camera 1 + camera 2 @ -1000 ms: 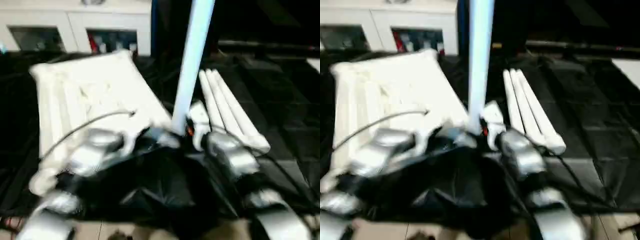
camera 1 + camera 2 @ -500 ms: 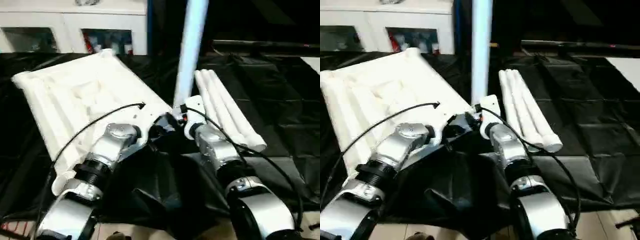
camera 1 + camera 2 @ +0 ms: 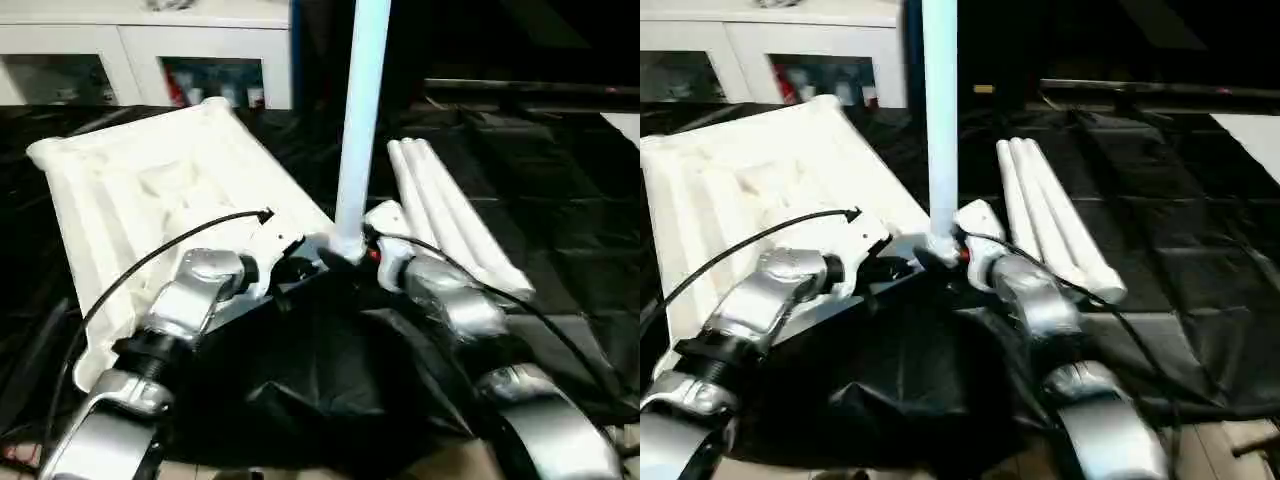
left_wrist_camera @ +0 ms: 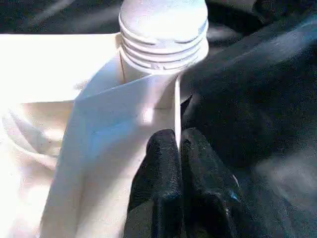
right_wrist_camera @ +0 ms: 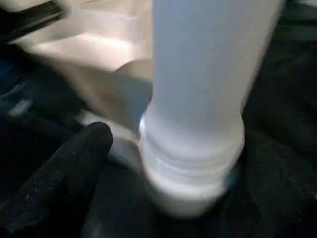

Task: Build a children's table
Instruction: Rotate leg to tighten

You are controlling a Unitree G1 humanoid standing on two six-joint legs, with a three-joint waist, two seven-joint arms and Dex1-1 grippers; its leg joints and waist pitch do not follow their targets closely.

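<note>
Black sheeting [image 3: 560,250] under unmarked tabletop [image 3: 150,190] and upright leg [image 3: 358,120].

No legible text, labels, brand marks, numbers or signs appear on any surface in the head or wrist views.

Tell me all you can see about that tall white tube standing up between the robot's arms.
The tube is a smooth white plastic table leg, nearly upright, running out of the picture's top. Its ribbed lower end sits at the near corner of the upturned white tabletop. The right hand is at its base.
</note>
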